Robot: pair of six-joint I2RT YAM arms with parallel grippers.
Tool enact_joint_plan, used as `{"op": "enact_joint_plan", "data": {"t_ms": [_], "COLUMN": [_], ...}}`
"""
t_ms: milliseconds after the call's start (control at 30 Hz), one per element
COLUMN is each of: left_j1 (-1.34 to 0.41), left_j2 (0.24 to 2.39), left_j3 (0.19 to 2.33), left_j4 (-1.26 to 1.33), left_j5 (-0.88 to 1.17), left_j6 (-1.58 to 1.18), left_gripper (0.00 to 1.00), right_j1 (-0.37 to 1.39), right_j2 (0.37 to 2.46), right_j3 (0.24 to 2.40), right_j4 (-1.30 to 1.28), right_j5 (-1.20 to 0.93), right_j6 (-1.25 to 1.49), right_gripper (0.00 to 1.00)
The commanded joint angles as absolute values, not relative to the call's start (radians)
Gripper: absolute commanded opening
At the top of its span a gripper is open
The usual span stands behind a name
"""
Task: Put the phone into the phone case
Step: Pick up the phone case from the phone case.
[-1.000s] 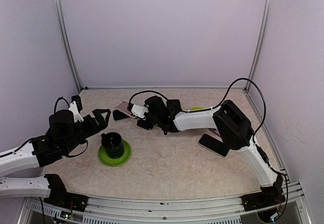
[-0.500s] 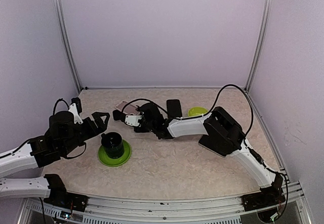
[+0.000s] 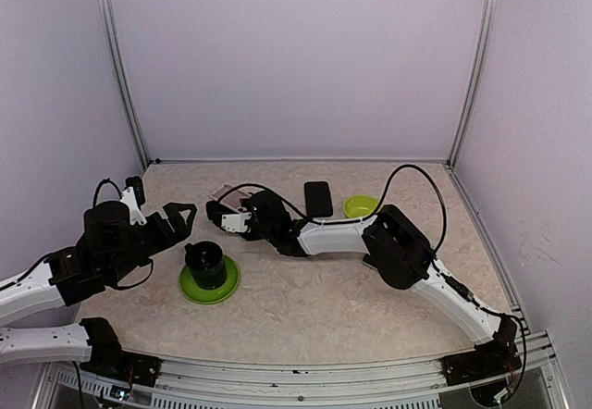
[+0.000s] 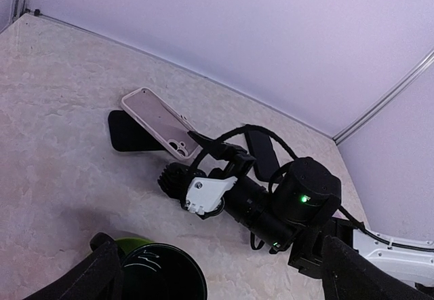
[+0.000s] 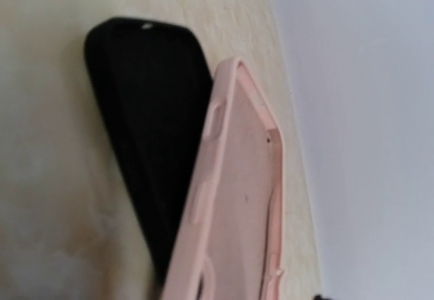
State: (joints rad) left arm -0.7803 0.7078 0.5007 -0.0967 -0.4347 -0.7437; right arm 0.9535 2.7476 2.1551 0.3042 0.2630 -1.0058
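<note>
A pink phone case [image 3: 227, 191] leans tilted over a black flat slab [image 3: 215, 211] at the back left; phone or case, I cannot tell. In the left wrist view the pink case [image 4: 157, 122] points its camera-hole end at my right gripper [image 3: 242, 213], and one dark finger [image 4: 203, 140] touches that end. The right wrist view is filled by the case [image 5: 237, 198] and the slab [image 5: 149, 130], with no fingers showing. A black phone [image 3: 318, 198] lies flat behind the right forearm. My left gripper [image 3: 180, 216] hovers open and empty left of the cup.
A black cup [image 3: 205, 261] stands on a green saucer [image 3: 222, 287] at the front left, just under the left gripper. A small green bowl [image 3: 359, 205] sits at the back right. The right arm stretches across the middle of the table.
The right arm has reached further left, up to the pink case's end, uncovering more of the black phone behind it. The case has barely shifted. The left arm has hardly moved.
</note>
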Motion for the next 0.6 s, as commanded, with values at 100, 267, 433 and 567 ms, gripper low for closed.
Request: {"op": "enact_joint_plan", "data": {"t_ms": [100,267,433,567], "left_j1": [-0.776,-0.776,-0.776,-0.776], "left_j2": [0.703,0.709,0.703,0.692], "left_j3": [0.541,0.546,0.542,0.536], "left_j4": [-0.094,-0.090,-0.093,-0.100], "left_j5": [-0.452,-0.451,-0.451,-0.455], "left_j6": [-0.749,-0.749,-0.750,-0.753], "left_gripper": [0.99,0.99,0.99,0.99], "right_j1": [0.960,0.958,0.957,0.958], "right_j2": [2.789,2.773,2.756,2.736], "right_j3": [2.161,2.139,2.111,2.092], "right_j4": [0.265,0.272,0.309,0.339], "right_j5": [0.308,0.305,0.299,0.303], "right_j6": [-1.023,-1.011,-1.010,-1.008], "right_gripper": [0.50,0.36,0.19,0.14]}}
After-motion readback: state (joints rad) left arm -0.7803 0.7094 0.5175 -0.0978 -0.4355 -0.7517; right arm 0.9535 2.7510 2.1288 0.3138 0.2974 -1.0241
